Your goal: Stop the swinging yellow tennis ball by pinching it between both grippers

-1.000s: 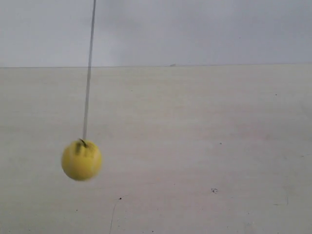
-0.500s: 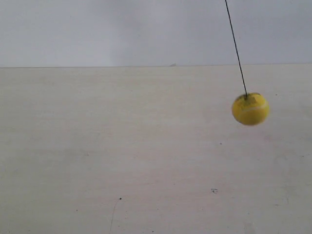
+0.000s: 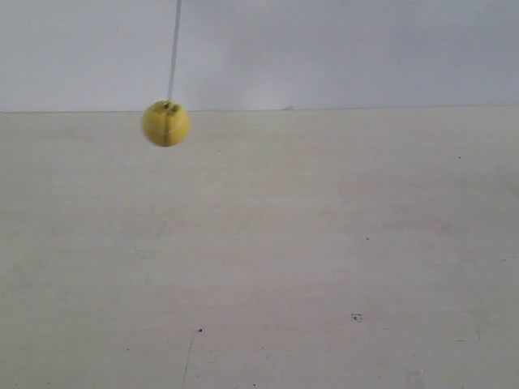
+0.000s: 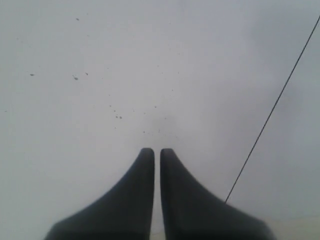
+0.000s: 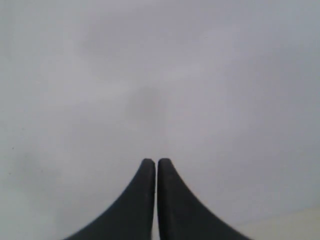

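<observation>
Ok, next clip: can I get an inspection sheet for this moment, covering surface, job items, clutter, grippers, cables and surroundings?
Surface: pale table, only a few small dark specks and scratches on it.
Job's things: yellow tennis ball hangs on its string, with no gripper touching it; it is not visible in either wrist view.
Clutter: nothing seen.
Grippers: left gripper and right gripper each have jaws almost together and hold nothing; neither shows in the exterior view.
Cables: nothing seen apart from the string, which also crosses the left wrist view.
Surroundings: plain grey wall behind the table.
</observation>
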Motion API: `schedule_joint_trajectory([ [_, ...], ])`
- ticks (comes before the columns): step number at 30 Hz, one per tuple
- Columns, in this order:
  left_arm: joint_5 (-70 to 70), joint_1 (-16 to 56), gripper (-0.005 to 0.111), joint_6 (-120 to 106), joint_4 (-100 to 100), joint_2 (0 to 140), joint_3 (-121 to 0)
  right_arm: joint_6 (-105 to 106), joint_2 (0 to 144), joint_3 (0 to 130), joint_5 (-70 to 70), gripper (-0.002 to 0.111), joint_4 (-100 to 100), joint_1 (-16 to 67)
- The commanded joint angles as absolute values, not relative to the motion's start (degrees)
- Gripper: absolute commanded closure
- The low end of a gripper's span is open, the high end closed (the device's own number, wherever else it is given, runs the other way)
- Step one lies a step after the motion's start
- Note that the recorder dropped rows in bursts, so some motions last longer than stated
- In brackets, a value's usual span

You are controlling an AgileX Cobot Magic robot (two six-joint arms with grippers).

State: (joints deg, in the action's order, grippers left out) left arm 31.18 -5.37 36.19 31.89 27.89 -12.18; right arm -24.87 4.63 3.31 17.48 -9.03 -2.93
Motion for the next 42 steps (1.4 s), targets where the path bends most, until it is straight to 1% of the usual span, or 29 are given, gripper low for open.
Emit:
schedule_joint_trajectory([
  [1, 33.1, -5.5, 0.102, 36.4, 36.2, 36.3, -16.7, -39.2, 15.8, 6.0, 29.4, 0.108, -30.7, -2.8],
  [10, 34.5, -5.5, 0.102, 33.5, 38.8, 46.1, -20.0, -38.5, 44.9, 16.5, 37.9, 0.108, -39.1, -2.8],
  [16, 41.5, -5.5, 0.102, 30.4, 39.5, 52.3, -20.4, -36.6, 61.6, 19.2, 47.4, 0.108, -41.6, -2.8],
  [18, 44.0, -5.5, 0.102, 30.4, 42.9, 55.3, -21.1, -35.2, 65.7, 19.5, 48.6, 0.108, -41.5, -2.8],
  [23, 50.5, -5.5, 0.102, 34.4, 52.5, 63.7, -23.9, -32.2, 73.2, 20.1, 50.3, 0.108, -41.4, -2.8],
  [29, 51.8, -5.5, 0.102, 39.8, 62.3, 73.3, -28.1, -31.4, 78.0, 20.1, 51.6, 0.108, -41.8, -2.8],
  [33, 55.5, -5.5, 0.102, 41.4, 68.6, 78.7, -30.2, -32.1, 80.3, 21.2, 51.5, 0.108, -45.6, -2.8],
  [36, 56.9, -5.5, 0.102, 41.6, 71.0, 81.8, -31.0, -33.9, 82.8, 22.7, 51.2, 0.108, -50.0, -2.8],
  [42, 56.9, -5.5, 0.102, 40.2, 70.9, 85.5, -31.1, -33.6, 89.3, 25.1, 51.6, 0.108, -51.4, -2.8],
])
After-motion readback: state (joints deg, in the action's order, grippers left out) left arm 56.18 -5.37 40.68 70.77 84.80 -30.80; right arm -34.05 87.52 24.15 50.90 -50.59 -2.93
